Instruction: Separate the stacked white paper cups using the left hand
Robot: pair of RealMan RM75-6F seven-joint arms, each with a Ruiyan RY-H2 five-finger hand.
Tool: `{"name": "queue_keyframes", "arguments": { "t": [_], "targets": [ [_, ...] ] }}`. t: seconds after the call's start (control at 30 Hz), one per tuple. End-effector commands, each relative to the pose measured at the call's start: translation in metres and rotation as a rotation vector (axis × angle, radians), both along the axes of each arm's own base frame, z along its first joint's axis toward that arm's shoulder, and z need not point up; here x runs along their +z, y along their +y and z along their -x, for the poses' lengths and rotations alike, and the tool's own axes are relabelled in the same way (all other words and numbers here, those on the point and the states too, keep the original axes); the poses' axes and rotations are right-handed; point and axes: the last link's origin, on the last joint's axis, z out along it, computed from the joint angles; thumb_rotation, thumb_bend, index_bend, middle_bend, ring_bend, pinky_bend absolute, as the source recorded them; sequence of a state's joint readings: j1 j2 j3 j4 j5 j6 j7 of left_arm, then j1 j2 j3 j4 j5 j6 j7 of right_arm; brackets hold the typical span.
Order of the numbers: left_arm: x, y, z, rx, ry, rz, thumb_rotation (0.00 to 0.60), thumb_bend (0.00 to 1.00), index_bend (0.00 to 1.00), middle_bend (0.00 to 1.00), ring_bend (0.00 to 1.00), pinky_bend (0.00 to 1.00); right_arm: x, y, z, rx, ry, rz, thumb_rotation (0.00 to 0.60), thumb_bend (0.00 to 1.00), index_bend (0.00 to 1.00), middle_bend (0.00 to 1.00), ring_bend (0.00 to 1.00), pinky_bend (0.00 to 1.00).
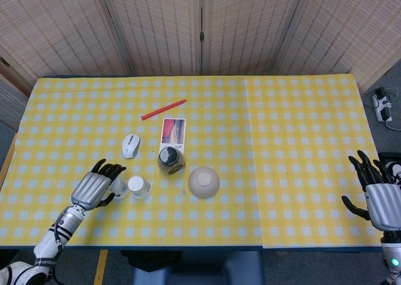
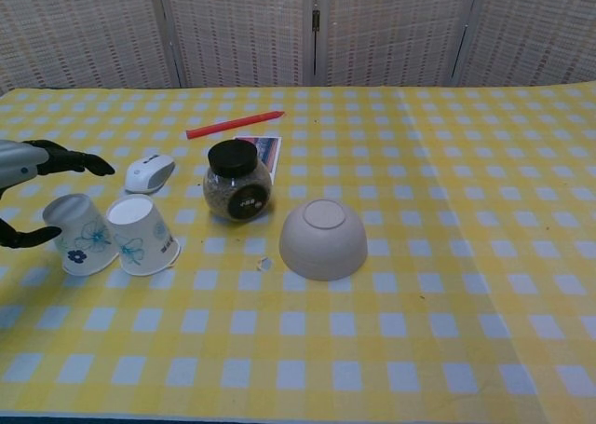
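Note:
Two white paper cups with blue flower prints stand upside down, side by side, on the yellow checked table. The left cup sits between the spread fingers and thumb of my left hand. The fingers hover above it and the thumb lies low beside it, with no grip that I can see. The right cup stands free just beside the left one. My right hand is open with fingers apart, off the table's right edge, and shows only in the head view.
A white mouse lies just behind the cups. A black-lidded jar and an upturned beige bowl stand to their right. A red pen and a small card lie further back.

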State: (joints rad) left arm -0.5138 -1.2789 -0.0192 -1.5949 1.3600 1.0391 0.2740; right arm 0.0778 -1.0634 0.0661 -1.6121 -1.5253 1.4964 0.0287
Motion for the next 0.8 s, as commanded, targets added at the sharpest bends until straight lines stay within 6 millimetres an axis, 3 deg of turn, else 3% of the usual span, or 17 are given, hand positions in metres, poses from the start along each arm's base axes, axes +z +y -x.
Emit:
{"name": "queue_keyframes", "arguments": {
  "t": [0.03,0.2,0.43,0.6,0.8],
  "targets": [
    [0.000,0.000,0.000,-0.006,-0.003,-0.008,0.600,0.46,0.11,0.17,0.15,0.05,0.000,0.000,0.000,0.000,0.000,0.000,0.600,0.29,0.00,0.00,0.19,0.10],
    [0.009,-0.003,-0.005,-0.016,-0.024,-0.026,0.600,0.46,0.07,0.14,0.13,0.04,0.001,0.000,0.000,-0.001,0.001,0.002,0.600,0.29,0.00,0.00,0.19,0.10],
    [0.051,-0.003,-0.011,0.015,-0.152,-0.164,0.600,0.46,0.08,0.14,0.12,0.04,0.005,0.000,0.000,-0.004,0.001,0.009,0.600,0.29,0.00,0.00,0.19,0.10],
    [0.077,-0.012,0.007,0.066,-0.146,-0.313,0.600,0.46,0.10,0.13,0.10,0.04,0.005,-0.001,0.001,-0.007,-0.029,-0.011,0.600,0.29,0.00,0.00,0.20,0.10],
    [0.089,-0.046,0.043,0.124,-0.077,-0.454,0.600,0.46,0.10,0.12,0.09,0.03,0.002,-0.003,0.001,0.027,-0.044,-0.032,0.600,0.29,0.00,0.02,0.20,0.10]
  ]
}}
